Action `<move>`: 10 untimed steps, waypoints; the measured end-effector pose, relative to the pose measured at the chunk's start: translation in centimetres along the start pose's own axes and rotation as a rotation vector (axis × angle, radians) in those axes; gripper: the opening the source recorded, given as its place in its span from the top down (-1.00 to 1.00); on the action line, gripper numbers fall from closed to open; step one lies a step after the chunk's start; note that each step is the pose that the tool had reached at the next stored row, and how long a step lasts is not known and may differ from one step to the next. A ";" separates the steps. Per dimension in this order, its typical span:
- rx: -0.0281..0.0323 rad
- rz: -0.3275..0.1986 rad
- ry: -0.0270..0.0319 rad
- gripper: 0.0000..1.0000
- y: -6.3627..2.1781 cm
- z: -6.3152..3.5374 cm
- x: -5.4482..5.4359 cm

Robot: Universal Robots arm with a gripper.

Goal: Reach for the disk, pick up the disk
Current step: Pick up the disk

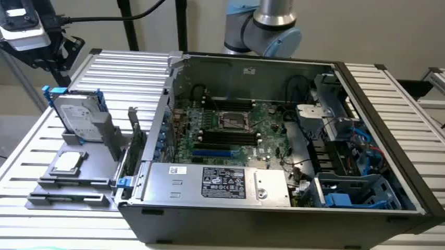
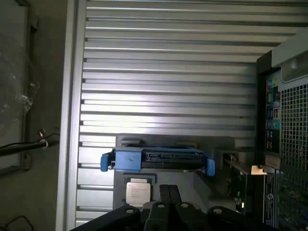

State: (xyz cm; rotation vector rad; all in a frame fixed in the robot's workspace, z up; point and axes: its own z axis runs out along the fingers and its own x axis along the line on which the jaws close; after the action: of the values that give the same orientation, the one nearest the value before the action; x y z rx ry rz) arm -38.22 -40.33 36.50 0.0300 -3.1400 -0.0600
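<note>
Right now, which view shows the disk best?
The exterior view: the disk stands upright in a grey holder, with its broad face and blue bracket visible. The wrist view sees it edge-on, with the blue bracket ends at either side.

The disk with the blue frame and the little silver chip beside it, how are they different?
The disk stands up on its edge in the grey holder, while the chip lies flat on it. The disk is much bigger than the chip. The disk has a bright blue frame around it, and the chip has none. Both are silver-grey and sit on the same holder, outside the computer case.
</note>
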 end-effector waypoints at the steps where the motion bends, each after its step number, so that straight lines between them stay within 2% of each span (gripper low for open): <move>1: 0.0000 0.000 0.0000 0.79 0.00 0.00 0.0; 10: 0.0000 0.000 0.0000 0.79 0.00 0.00 0.0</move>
State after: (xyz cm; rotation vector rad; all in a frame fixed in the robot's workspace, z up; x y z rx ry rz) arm -38.22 -40.32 36.50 0.0300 -3.1400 -0.0600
